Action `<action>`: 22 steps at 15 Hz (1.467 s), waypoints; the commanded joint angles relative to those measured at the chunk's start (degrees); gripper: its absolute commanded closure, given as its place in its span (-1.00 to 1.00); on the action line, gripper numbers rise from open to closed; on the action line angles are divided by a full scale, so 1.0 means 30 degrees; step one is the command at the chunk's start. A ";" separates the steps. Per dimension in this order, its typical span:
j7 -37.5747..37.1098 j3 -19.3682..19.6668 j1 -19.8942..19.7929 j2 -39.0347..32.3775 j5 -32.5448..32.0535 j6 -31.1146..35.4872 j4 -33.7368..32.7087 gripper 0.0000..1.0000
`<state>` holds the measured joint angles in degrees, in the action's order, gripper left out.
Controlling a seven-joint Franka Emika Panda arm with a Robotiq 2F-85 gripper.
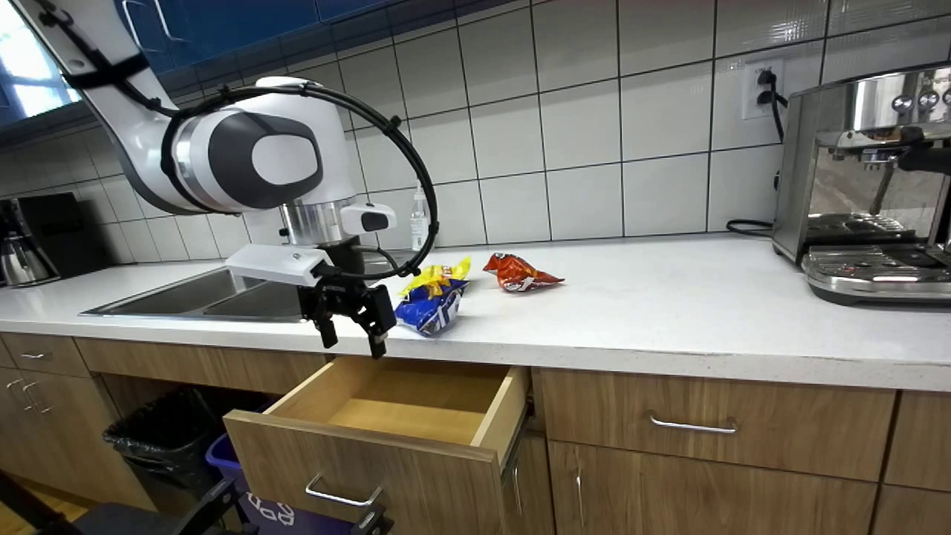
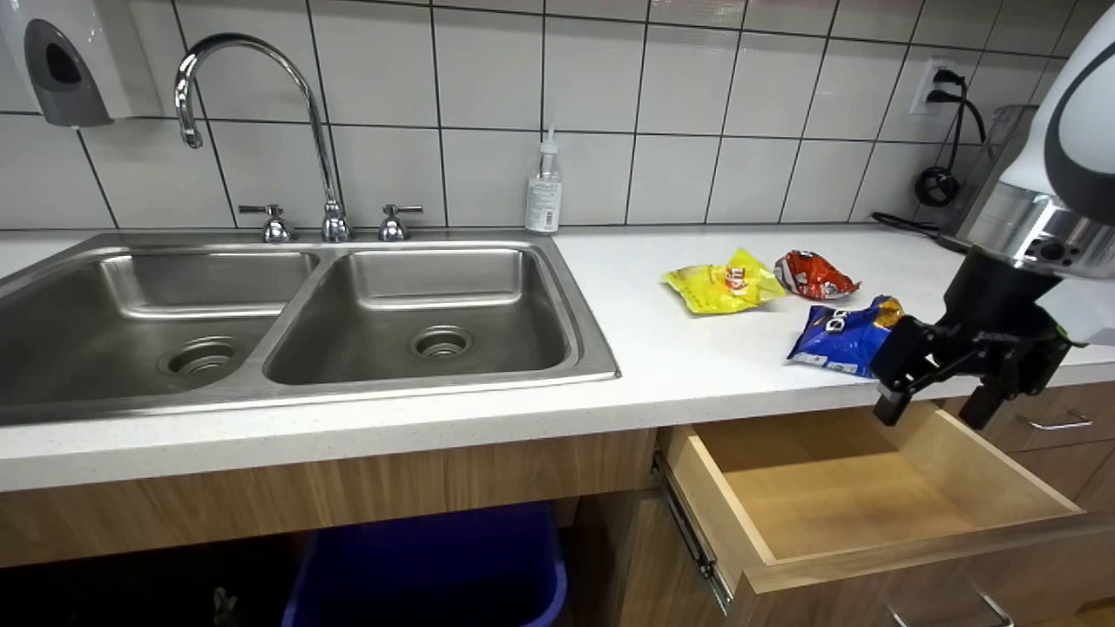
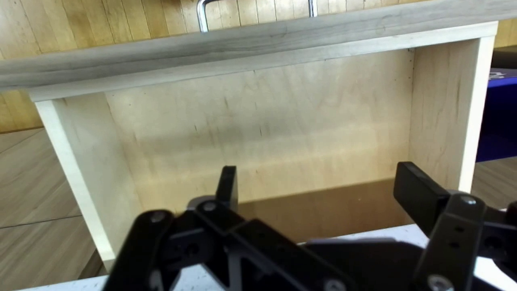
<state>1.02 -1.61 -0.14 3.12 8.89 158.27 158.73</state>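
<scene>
The gripper (image 2: 935, 409) stands wide, its fingers (image 3: 420, 198) well apart, hanging over a pulled-out drawer (image 3: 262, 121). In the wrist view they show between the drawer's side walls, with room toward its front panel (the front edge of the surface (image 1: 654, 319) runs along the opposite side). The drawer's pale wooden bottom shows, shaded at the rear. Near the gripper and close to that edge, a blue snack bag (image 2: 836, 337) rests on the surface; a yellow snack bag (image 2: 723, 284) and a red snack bag (image 2: 814, 275) lie farther back, toward the tiled wall (image 1: 579, 141). Well apart from them stands an espresso machine (image 1: 862, 200), the surface stretching between. The double-basin sink (image 2: 300, 300) shows a drain (image 2: 441, 341) in each basin. Below the surface stand a recycling bin (image 2: 431, 557) and a black-lined trash bin (image 1: 160, 442), their insides too dark to read.
</scene>
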 commanded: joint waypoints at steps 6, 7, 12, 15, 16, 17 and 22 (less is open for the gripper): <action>0.0332 0.0195 0.0311 0.0721 -0.0123 -0.1110 -0.1292 -1.00; 0.0281 0.0178 0.0304 0.0685 -0.0237 -0.1157 -0.1501 -1.00; 0.0284 0.0142 0.0326 0.0536 -0.0503 -0.1434 -0.2611 -1.00; 0.0284 0.0127 0.0337 0.0374 -0.0688 -0.1548 -0.3296 -1.00; 0.0281 0.0138 0.0330 0.0257 -0.0750 -0.1587 -0.3557 -1.00; 0.0248 0.0147 0.0307 0.0126 -0.0875 -0.1591 -0.3806 -1.00; 0.0235 0.0154 0.0245 -0.0604 -0.1532 -0.1705 -0.5047 -1.00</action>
<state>1.32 -1.59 0.61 3.22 6.18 155.53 147.19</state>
